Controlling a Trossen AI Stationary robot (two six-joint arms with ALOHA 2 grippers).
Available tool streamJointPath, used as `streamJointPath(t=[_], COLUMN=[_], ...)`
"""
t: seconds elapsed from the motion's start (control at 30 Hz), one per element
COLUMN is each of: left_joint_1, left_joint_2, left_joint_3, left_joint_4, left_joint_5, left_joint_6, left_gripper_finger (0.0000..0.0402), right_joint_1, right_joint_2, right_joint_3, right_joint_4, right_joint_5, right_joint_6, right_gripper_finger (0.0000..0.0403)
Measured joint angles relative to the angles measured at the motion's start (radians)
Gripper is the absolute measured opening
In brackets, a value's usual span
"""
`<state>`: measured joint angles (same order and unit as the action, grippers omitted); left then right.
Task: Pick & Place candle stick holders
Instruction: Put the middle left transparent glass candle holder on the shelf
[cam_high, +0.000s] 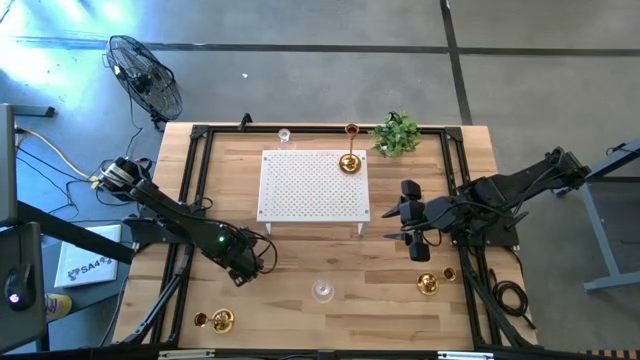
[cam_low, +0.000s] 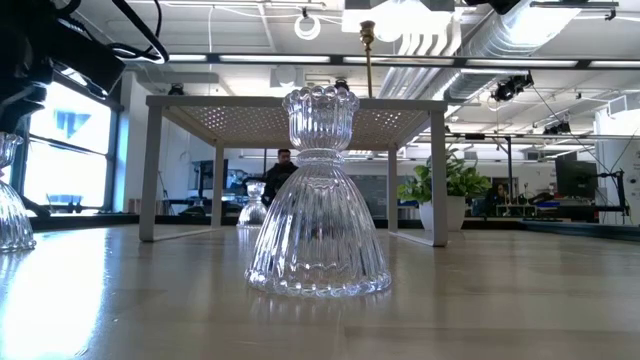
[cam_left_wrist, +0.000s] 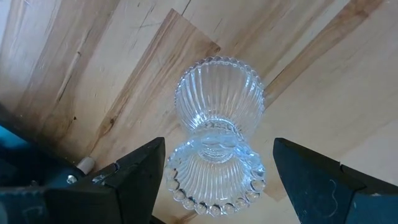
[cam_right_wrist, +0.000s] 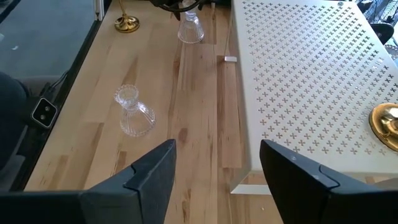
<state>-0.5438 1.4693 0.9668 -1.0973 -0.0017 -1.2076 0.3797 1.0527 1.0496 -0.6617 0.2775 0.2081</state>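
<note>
A clear glass candle stick holder (cam_left_wrist: 217, 112) stands upright on its base on the wooden table, right under my left gripper (cam_left_wrist: 219, 149). The gripper is open, with one finger on either side of the holder and apart from it. In the high view my left gripper (cam_high: 240, 268) hides this holder. My right gripper (cam_high: 402, 216) is open and empty beside the white platform's right edge. A second glass holder (cam_high: 322, 291) stands near the front middle. Gold holders stand at the front left (cam_high: 222, 320) and front right (cam_high: 428, 283). A tall gold holder (cam_high: 349, 161) stands on the platform.
The white perforated platform (cam_high: 300, 190) stands on legs in the middle of the table. A small green plant (cam_high: 397, 135) is at the far right, and another glass holder (cam_high: 284, 135) stands behind the platform. A black frame (cam_high: 192, 180) runs along the table's sides.
</note>
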Motion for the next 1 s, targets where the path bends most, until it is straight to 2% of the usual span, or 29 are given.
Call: streamJointPath(t=[0.63,0.77,1.0], left_joint_1=[0.000,0.000,0.000], left_joint_2=[0.000,0.000,0.000], left_joint_3=[0.000,0.001,0.001], left_joint_4=[-0.003,-0.003,-0.003], left_joint_5=[-0.006,-0.008,-0.008], left_joint_6=[0.002,0.005,0.006], left_gripper_finger=[0.0292,0.0271,0.0200], right_joint_1=[0.000,0.000,0.000], right_joint_2=[0.000,0.000,0.000], right_joint_3=[0.000,0.000,0.000], right_joint_4=[0.000,0.000,0.000], right_joint_5=[-0.004,-0.004,-0.004], right_joint_6=[0.000,0.000,0.000], right_gripper_finger=[0.0225,0.0225,0.0225])
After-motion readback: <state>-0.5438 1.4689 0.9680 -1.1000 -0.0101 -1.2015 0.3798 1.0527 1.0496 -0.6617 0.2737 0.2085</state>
